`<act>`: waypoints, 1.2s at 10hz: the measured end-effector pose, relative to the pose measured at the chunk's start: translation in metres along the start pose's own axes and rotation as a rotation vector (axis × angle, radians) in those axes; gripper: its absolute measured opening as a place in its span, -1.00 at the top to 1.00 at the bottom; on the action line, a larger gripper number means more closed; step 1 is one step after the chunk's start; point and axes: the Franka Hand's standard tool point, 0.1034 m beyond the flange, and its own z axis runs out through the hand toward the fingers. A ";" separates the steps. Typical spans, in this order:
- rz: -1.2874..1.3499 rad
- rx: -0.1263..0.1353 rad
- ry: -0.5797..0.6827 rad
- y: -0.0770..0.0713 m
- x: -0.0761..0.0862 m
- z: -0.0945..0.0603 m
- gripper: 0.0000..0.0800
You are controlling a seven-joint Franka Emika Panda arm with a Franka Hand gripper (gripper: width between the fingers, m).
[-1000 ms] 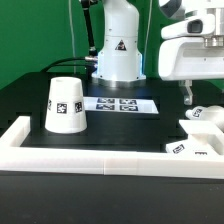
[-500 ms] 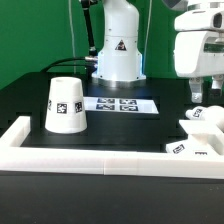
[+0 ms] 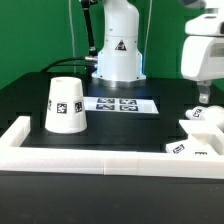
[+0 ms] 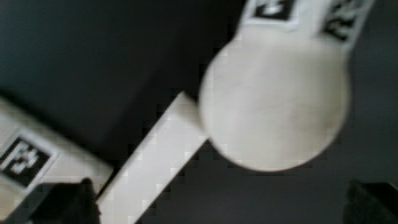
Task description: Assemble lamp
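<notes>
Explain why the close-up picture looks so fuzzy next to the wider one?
Wrist view: probably too close to focus, so the bulb is a soft pale blob without crisp edges. Exterior view: sharp and evenly lit, the shade crisp-edged with no glare.

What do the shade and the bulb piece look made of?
Shade: probably rigid white plastic, matte; even opaque surface with no glare. Bulb piece: likely the same plastic, with a smooth rounded surface and soft shading; the wrist view is blurred, so uncertain.
</notes>
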 end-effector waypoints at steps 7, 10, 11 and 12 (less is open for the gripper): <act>-0.030 0.043 -0.453 -0.002 -0.014 0.004 -0.75; -0.017 0.065 -0.628 -0.006 -0.020 0.008 -0.75; 0.012 0.052 -0.753 -0.006 -0.023 0.012 -0.75; 0.030 0.053 -0.825 -0.006 -0.020 0.018 -0.75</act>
